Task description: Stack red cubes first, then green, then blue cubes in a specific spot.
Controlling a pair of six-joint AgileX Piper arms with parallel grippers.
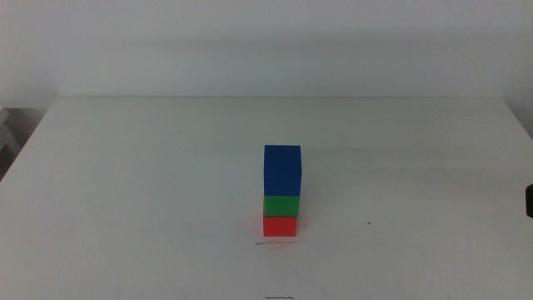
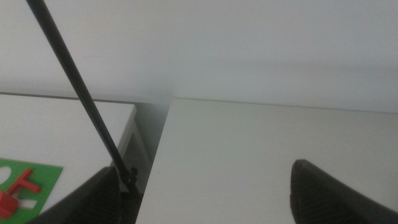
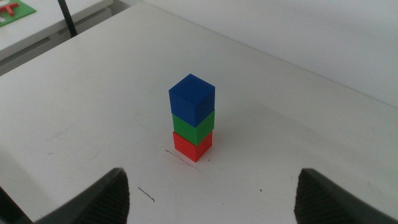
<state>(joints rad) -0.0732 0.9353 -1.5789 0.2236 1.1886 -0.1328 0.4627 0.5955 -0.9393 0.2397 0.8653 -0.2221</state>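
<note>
A single tower stands near the middle of the white table [image 1: 125,167]: the red cube [image 1: 280,226] at the bottom, the green cube [image 1: 281,205] on it, the blue cube [image 1: 282,171] on top. The right wrist view shows the same tower, red cube [image 3: 192,144], green cube [image 3: 193,126], blue cube [image 3: 191,98]. A short thin dark line [image 1: 279,243] marks the spot just in front of the red cube. My right gripper [image 3: 211,186] is open and empty, well back from the tower. My left gripper [image 2: 208,186] is open and empty over bare table near an edge; the cubes are out of its view.
A second short dark line [image 3: 146,194] and a tiny speck [image 1: 371,222] mark the tabletop near the tower. Beyond the table's left edge stands another table with a green mat [image 2: 25,183] and a thin black rod [image 2: 81,93]. A dark part [image 1: 529,200] shows at the right edge.
</note>
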